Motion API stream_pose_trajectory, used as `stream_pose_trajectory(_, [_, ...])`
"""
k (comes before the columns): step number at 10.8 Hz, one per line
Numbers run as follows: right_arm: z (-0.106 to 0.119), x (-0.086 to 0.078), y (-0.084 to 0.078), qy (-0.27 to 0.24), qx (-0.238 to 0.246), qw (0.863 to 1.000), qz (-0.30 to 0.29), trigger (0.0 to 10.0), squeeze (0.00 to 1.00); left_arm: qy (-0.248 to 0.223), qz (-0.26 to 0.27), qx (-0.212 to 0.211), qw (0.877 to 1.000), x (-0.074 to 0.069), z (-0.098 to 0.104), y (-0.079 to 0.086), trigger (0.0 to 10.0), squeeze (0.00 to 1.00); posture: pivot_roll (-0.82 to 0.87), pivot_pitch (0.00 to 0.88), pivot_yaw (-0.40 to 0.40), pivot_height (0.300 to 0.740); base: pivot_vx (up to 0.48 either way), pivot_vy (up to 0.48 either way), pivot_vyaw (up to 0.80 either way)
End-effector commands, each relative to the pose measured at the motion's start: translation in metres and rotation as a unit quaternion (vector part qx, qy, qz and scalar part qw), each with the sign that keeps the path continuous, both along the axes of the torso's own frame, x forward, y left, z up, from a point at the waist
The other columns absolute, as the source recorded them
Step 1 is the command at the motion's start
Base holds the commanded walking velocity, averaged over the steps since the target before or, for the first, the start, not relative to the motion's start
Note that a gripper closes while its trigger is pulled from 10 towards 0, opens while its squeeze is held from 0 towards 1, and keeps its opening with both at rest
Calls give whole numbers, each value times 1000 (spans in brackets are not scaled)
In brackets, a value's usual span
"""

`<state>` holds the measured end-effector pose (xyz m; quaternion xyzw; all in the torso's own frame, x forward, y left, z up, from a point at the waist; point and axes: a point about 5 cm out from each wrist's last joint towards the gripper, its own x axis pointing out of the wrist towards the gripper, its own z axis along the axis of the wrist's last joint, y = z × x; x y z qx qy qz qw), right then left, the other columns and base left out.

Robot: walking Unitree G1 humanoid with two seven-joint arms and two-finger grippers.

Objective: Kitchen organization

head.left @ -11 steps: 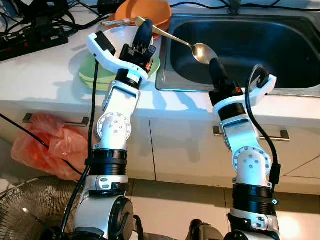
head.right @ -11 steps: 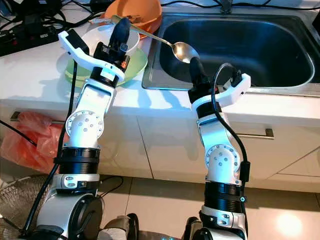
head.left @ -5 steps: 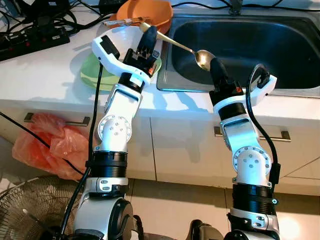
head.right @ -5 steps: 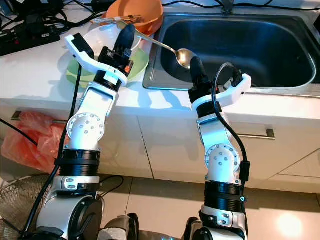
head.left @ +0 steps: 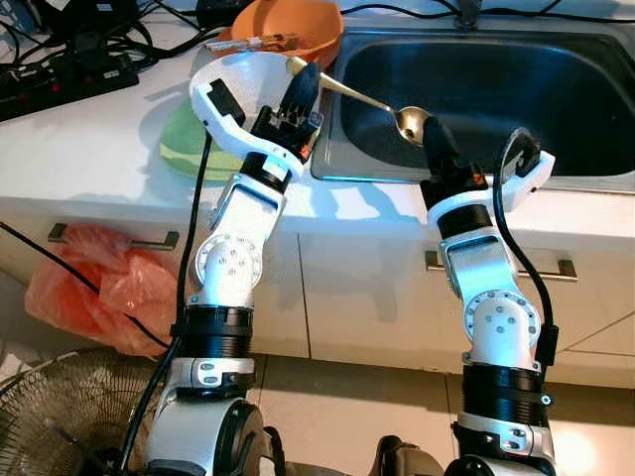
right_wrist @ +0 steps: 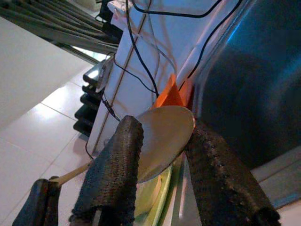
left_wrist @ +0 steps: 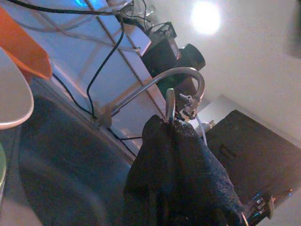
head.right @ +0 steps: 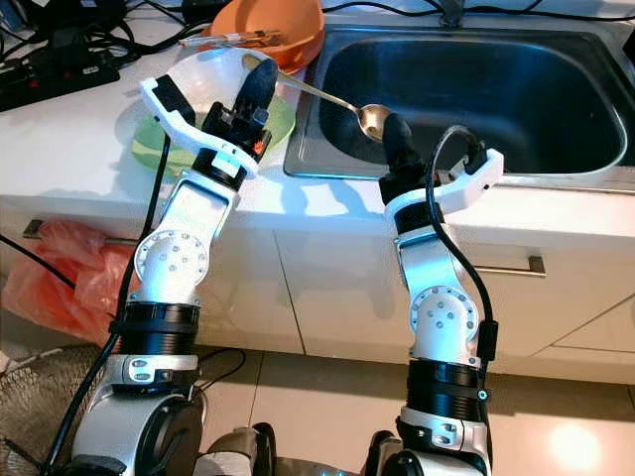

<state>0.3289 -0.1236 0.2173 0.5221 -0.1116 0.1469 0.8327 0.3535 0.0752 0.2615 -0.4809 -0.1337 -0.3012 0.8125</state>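
My left gripper (head.left: 304,81) is shut on the handle of a long metal spoon (head.left: 357,96), raised over the counter by the sink's left rim. The handle tip sticks out past the closed fingers (left_wrist: 170,101). The spoon's bowl (head.left: 410,121) reaches my right gripper (head.left: 435,134), which is raised at the sink's front edge. In the right wrist view the spoon's bowl (right_wrist: 164,141) lies between the two spread black fingers (right_wrist: 115,165), so that gripper is open around it.
A steel sink (head.left: 556,89) lies ahead with a curved tap (left_wrist: 155,84) behind it. To its left are an orange bowl (head.left: 293,25), a white bowl (head.left: 233,74) and a green plate (head.left: 189,149). A power strip (head.left: 60,74) is at far left. An orange bag (head.left: 89,288) and a fan (head.left: 60,416) are below.
My left gripper has carried the spoon to the right, and the spoon's bowl now sits between the right gripper's fingers. The right arm has barely shifted.
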Motion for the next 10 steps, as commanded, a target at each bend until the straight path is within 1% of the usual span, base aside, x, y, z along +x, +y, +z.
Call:
stream_pose_trajectory(1, [11, 2, 11, -15, 17, 1000, 15, 0, 0, 8, -41, -26, 999, -9, -5, -24, 10000, 0, 90, 149, 40, 740, 0, 0, 0])
stream_pose_trajectory(4, [10, 2, 11, -14, 21, 1000, 15, 0, 0, 13, -48, -15, 999, -10, -9, -28, 10000, 0, 88, 149, 40, 740, 0, 0, 0])
stream_pose_trajectory(6, [11, 2, 11, -15, 25, 999, 13, 0, 0, 12, -55, 4, 998, -11, -12, -30, 10000, 0, 89, 149, 40, 740, 0, 0, 0])
stream_pose_trajectory(7, [11, 2, 10, -16, 28, 999, 12, 0, 0, 16, -42, 74, 996, -10, -20, -36, 10000, 0, 90, 148, 41, 740, 0, 0, 0])
stream_pose_trajectory(8, [11, 2, 10, -16, 32, 999, 12, 0, 0, 18, -28, 97, 995, -9, -25, -38, 10000, 1000, 88, 148, 42, 740, 0, 0, 0])
stream_pose_trajectory(10, [11, 2, 8, -15, 41, 999, 7, 0, 0, 22, -32, 103, 994, -9, -29, -39, 10000, 1000, 86, 144, 44, 740, 0, 0, 0])
